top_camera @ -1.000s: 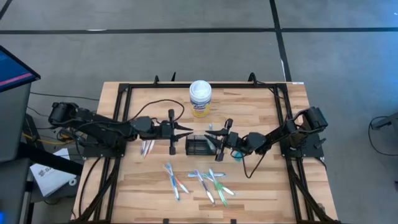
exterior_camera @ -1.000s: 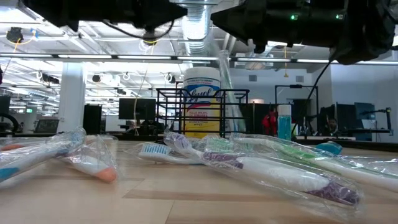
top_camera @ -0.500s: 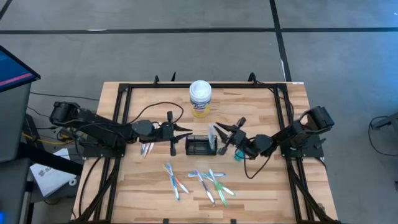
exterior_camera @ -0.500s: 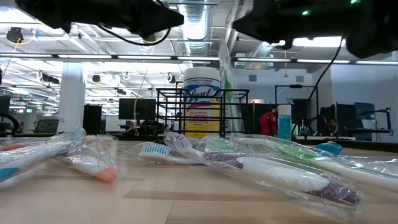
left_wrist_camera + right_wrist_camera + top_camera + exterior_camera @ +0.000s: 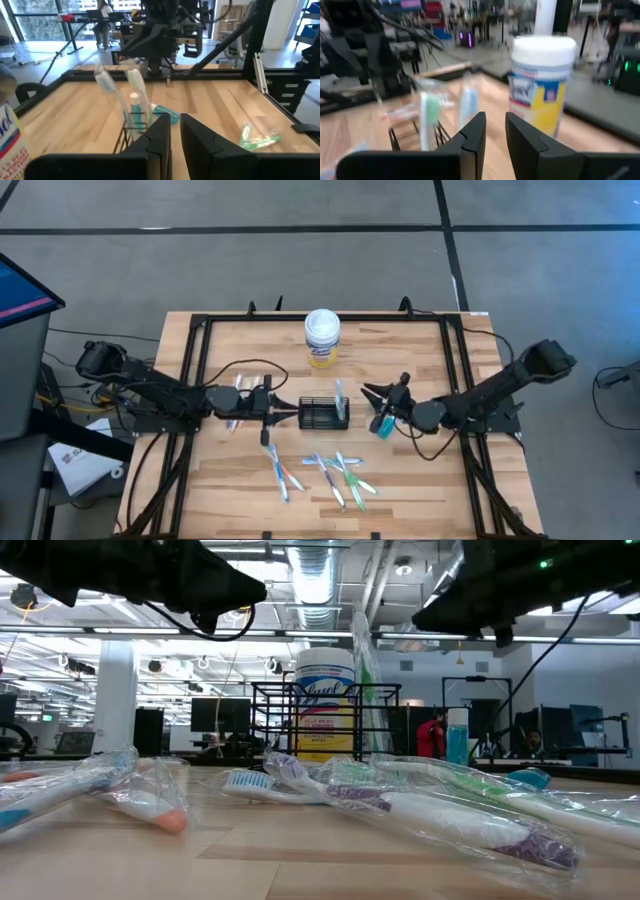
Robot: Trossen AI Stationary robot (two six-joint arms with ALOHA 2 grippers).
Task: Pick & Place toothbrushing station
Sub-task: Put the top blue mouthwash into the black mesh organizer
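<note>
The toothbrushing station (image 5: 323, 416) sits near the middle of the bench (image 5: 420, 480), an open-topped black wire-mesh box just in front of the white canister with the yellow label (image 5: 322, 338). A wrapped toothbrush (image 5: 340, 396) stands upright in the end of it nearer my right arm. From the left wrist view I can see more than one brush head (image 5: 136, 80) poking up out of the mesh.

I judge the holder light and stiff, thin wire that will not crush but could tip or skid on the smooth wood if nudged from one side. If I had to move it I would pinch a top rim wire at one short end, clear of the standing brushes, and lift straight up so they do not topple.

My left gripper (image 5: 268, 413) is well above the bench just beside the holder's left end, fingers drawn close with only a narrow slit between them, and I see nothing held. My right gripper (image 5: 385, 394) hovers near the right end, a little apart from the holder, also nearly closed and empty as far as I can tell. A teal item (image 5: 383, 426) lies under it.

More wrapped toothbrushes (image 5: 320, 470) lie scattered on the near part of the bench, a few others (image 5: 238, 402) by the left arm.
</note>
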